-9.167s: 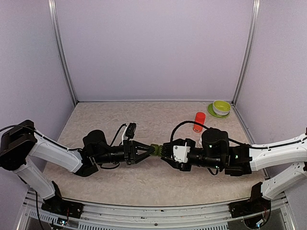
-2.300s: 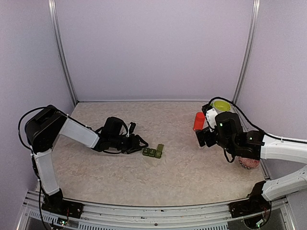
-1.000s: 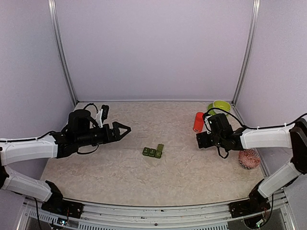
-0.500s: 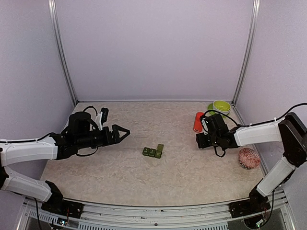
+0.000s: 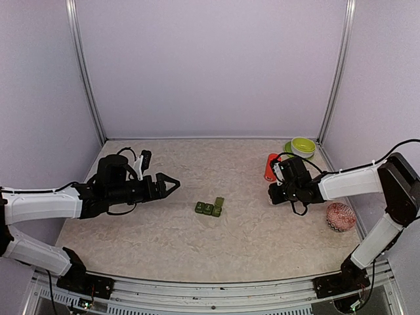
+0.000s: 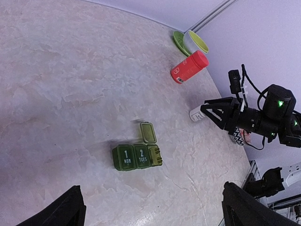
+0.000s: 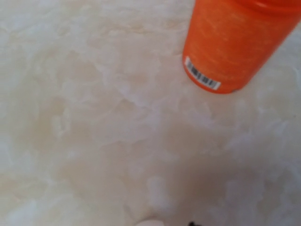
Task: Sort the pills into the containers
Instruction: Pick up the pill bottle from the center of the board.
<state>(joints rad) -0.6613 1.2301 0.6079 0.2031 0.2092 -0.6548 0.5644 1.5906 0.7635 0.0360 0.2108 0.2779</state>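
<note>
The containers [image 5: 209,208] are a strip of three dark-green boxes mid-table. In the left wrist view the containers [image 6: 136,156] show lids marked 1 MON and 2 TUES down, and the third lid [image 6: 148,133] flipped open. No loose pills show. My left gripper [image 5: 169,184] hovers open to the left of the strip, its fingers [image 6: 70,212] at the view's bottom corners. My right gripper [image 5: 273,192] lies low at the right, shut on a tiny clear bottle with a white cap [image 6: 195,114]. Its cap edge [image 7: 150,222] peeks in at the bottom of the right wrist view.
A red-orange bottle [image 5: 270,167] stands just behind the right gripper, filling the top of the right wrist view [image 7: 235,42]. A green bowl on a plate [image 5: 302,146] sits in the back right corner. A patterned ball [image 5: 340,216] lies by the right wall.
The right gripper has closed round the tiny bottle beside the red-orange bottle. The left arm has moved left and opened its gripper.
</note>
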